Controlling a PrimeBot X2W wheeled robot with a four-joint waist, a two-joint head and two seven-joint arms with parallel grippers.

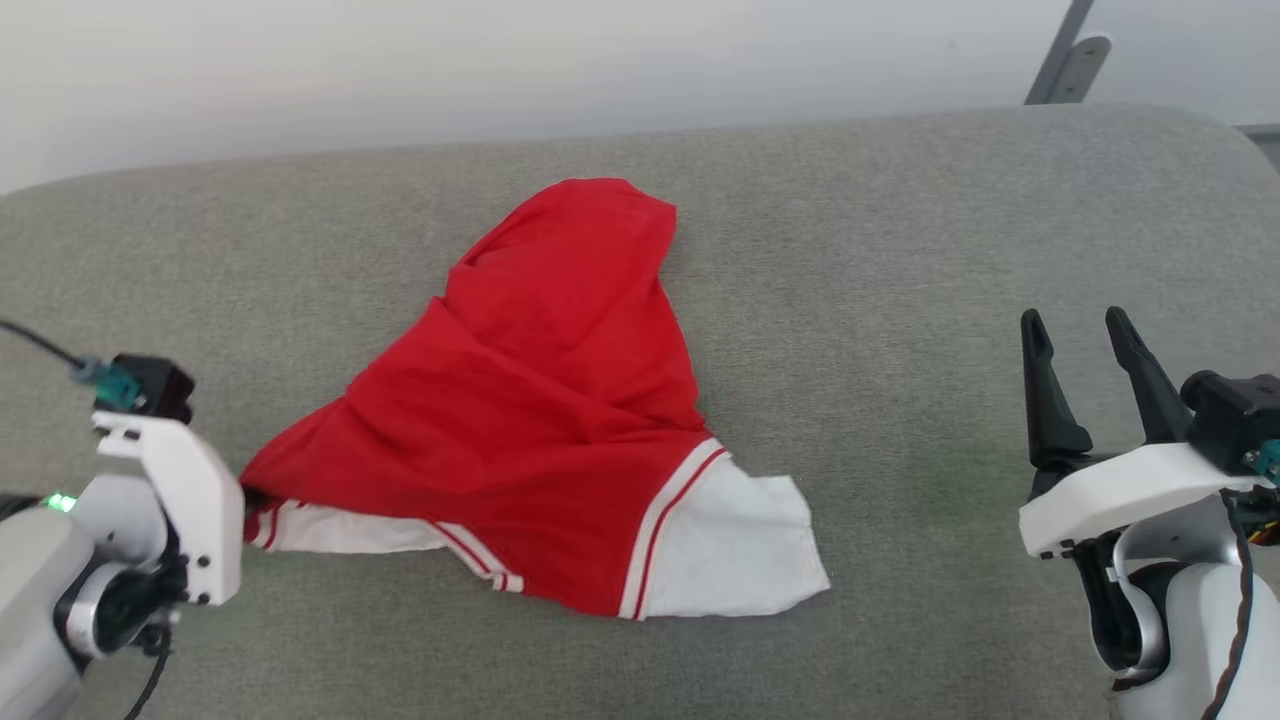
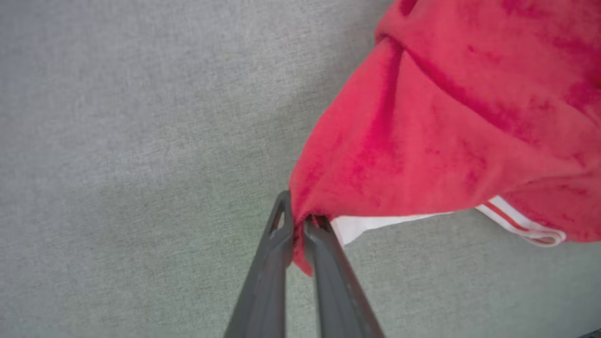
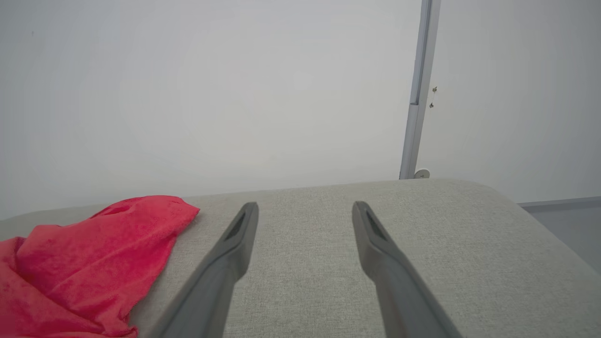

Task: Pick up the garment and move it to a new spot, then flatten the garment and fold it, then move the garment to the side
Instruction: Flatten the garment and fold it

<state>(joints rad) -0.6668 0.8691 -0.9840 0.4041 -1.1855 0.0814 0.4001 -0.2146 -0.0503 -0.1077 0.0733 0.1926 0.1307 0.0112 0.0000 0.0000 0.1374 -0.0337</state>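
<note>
Your left claw (image 2: 296,219) is closed on the left corner of the shirt (image 1: 540,400), pinching a fold of red cloth right at the edge. The shirt lies crumpled in the middle of the grey cushion (image 1: 900,260), bunched toward the far side, with one white sleeve end (image 1: 735,550) spread flat at the near right. Gripping a corner rather than the bulk looks meant to let the cloth trail and open out as you carry it. Your right claw (image 1: 1073,325) hangs open, well apart from the shirt and pointing at the far edge, probably free to take a second corner.
</note>
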